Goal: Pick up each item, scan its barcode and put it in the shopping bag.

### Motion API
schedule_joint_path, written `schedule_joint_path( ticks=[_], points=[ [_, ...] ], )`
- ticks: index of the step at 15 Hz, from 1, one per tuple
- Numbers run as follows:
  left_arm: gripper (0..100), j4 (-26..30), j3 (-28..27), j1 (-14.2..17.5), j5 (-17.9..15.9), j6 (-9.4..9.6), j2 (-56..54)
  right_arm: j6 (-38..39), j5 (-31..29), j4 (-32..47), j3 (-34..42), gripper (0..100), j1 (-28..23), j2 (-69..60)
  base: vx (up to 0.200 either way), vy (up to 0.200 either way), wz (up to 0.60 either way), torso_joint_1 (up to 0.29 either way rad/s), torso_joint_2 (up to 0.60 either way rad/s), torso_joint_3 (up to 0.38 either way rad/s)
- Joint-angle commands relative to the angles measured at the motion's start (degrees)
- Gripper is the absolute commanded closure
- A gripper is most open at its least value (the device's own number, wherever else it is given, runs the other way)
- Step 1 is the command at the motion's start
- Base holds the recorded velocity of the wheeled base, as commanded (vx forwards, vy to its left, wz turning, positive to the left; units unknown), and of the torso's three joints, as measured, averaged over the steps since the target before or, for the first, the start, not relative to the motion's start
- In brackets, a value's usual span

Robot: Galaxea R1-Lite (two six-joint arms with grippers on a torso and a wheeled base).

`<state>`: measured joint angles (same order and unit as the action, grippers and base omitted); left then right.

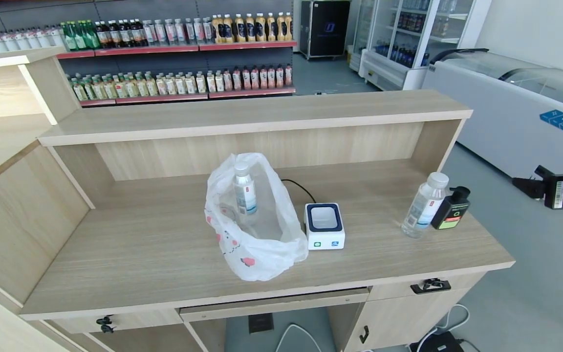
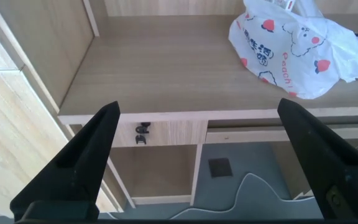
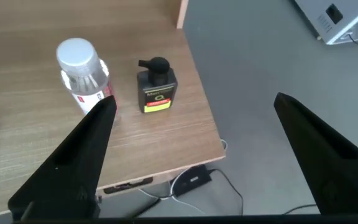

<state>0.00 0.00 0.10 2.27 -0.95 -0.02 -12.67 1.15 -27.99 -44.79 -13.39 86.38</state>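
A white plastic shopping bag [image 1: 254, 244] [image 2: 294, 46] with red and pink prints stands open mid-desk, and a clear water bottle [image 1: 245, 191] is upright inside it. The white scanner [image 1: 324, 226] sits just right of the bag. Near the desk's right end stand a second water bottle [image 1: 423, 205] [image 3: 82, 71] and a black pump bottle [image 1: 451, 209] [image 3: 156, 87], side by side. My right gripper [image 1: 526, 186] [image 3: 194, 162] hovers open, off the desk's right end and higher than these two. My left gripper [image 2: 197, 162] is open and empty, out in front of the desk's front left edge.
The wooden desk [image 1: 154, 244] has a raised back counter [image 1: 262, 115] and side walls. A black cable [image 1: 298, 188] runs behind the scanner. Drawers with black handles [image 1: 430, 285] sit under the front edge. Chest freezers [image 1: 516, 102] stand to the right, and drink shelves [image 1: 179, 49] behind.
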Motion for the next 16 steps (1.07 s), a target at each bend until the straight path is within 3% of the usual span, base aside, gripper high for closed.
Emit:
schedule_joint_path(
  ticks=[1, 7, 16],
  points=[
    [0, 0.0, 0.0, 0.0, 0.0, -0.02, 0.0, -0.7, 3.2, -4.3, 0.4, 0, -0.4, 6.0, 0.000, 0.000, 0.00, 0.000, 0.00, 0.000],
    [0, 0.0, 0.0, 0.1, 0.0, -0.02, 0.0, -3.6, 3.7, -7.3, 2.4, 0, -1.7, 12.0, 0.000, 0.000, 0.00, 0.000, 0.00, 0.000],
    [0, 0.0, 0.0, 0.0, 0.0, -0.02, 0.0, -5.6, 6.6, -16.9, 1.7, 0, 0.6, 22.1, 0.000, 0.000, 0.00, 0.000, 0.00, 0.000]
  ],
)
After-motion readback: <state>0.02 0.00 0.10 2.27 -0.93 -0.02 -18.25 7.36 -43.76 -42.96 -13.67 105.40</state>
